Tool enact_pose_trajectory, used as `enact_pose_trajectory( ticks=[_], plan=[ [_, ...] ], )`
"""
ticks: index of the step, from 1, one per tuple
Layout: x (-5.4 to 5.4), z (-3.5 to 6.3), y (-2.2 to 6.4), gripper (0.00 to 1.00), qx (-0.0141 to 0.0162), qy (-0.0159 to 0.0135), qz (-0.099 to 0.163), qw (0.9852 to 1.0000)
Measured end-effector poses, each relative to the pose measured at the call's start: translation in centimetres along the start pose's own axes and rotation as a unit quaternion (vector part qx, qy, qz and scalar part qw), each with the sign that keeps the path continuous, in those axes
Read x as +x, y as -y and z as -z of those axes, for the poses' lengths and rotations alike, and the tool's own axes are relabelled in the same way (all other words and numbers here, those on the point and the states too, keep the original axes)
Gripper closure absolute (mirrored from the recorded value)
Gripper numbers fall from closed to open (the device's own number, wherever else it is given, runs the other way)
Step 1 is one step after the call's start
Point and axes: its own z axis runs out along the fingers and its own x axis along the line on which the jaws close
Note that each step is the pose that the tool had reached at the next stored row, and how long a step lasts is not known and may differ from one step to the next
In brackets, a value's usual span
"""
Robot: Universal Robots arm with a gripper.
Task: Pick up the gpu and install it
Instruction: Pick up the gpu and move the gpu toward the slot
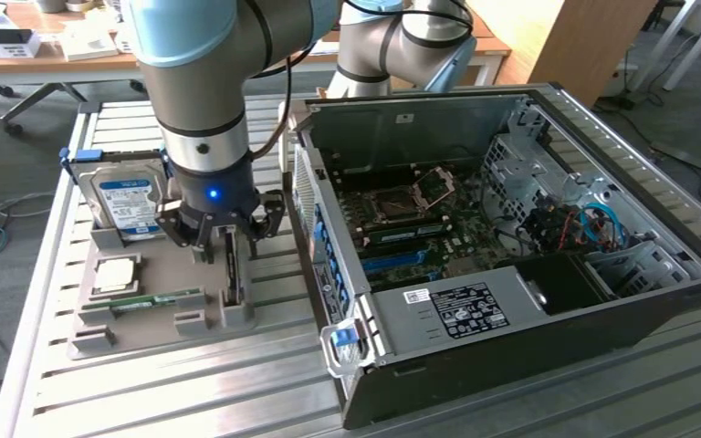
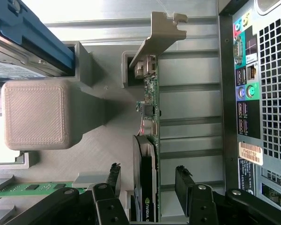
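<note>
Wrist view: gpu (image 2: 146,159) edge-on, thin, green-edged, black-faced, silvery bracket (image 2: 161,35) at one end

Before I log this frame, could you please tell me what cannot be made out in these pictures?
- gpu faces: the wrist view sees it edge-on; in the exterior view it is nearly edge-on too.
- hard drive: partly behind the arm in the exterior view, cut off by the picture edge in the wrist view.
- label on the computer case: print too small to read, exterior view.
</note>
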Motion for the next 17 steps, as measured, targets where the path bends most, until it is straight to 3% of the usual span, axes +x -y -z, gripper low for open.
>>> enact_pose_trajectory(
  ticks=[5,8,10,12,17],
  plan=[
    [0.0,0.0,0.0,0.43,0.0,0.0,0.0,1.0],
    [0.0,0.0,0.0,0.61,0.0,0.0,0.0,1.0],
    [0.01,0.0,0.0,0.61,0.0,-0.0001,0.0,1.0],
    [0.0,0.0,0.0,0.72,0.0,0.0,0.0,1.0],
    [0.0,0.0,0.0,0.74,0.0,0.0,0.0,1.0]
  ],
)
